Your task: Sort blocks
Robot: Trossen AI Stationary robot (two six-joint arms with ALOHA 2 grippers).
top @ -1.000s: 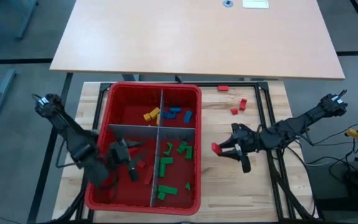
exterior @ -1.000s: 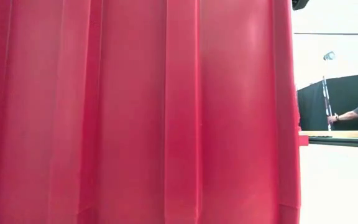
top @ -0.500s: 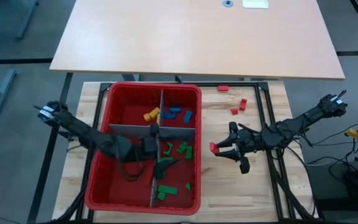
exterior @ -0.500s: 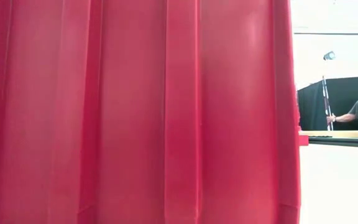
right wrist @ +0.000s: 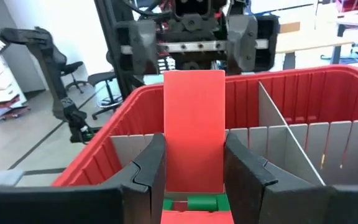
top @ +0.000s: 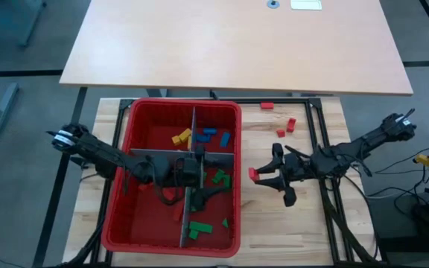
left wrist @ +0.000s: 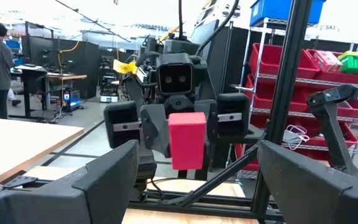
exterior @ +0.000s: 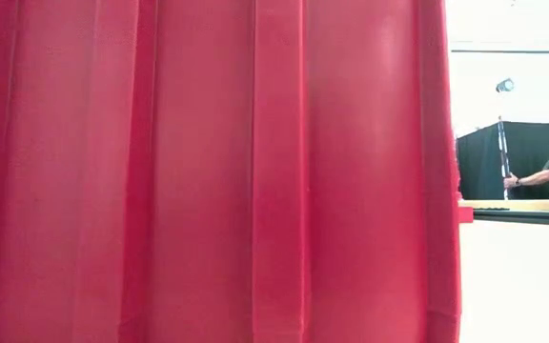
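Right gripper (top: 263,179) is clamped on a small red rectangular brick (top: 253,174) just beside the big red plastic bin (top: 233,223). Left gripper (top: 199,190) sits spread wide above the bin, empty I think.

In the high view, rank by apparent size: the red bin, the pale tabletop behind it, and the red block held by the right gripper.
1. Pale tabletop, largest.
2. Red bin.
3. Red block in the right gripper, far the smallest.

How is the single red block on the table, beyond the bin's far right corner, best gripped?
Take the lone red block across its narrow width, mid-length, descending straight from above: it lies flat on the table, long axis left-right, with the black frame bar close behind it.
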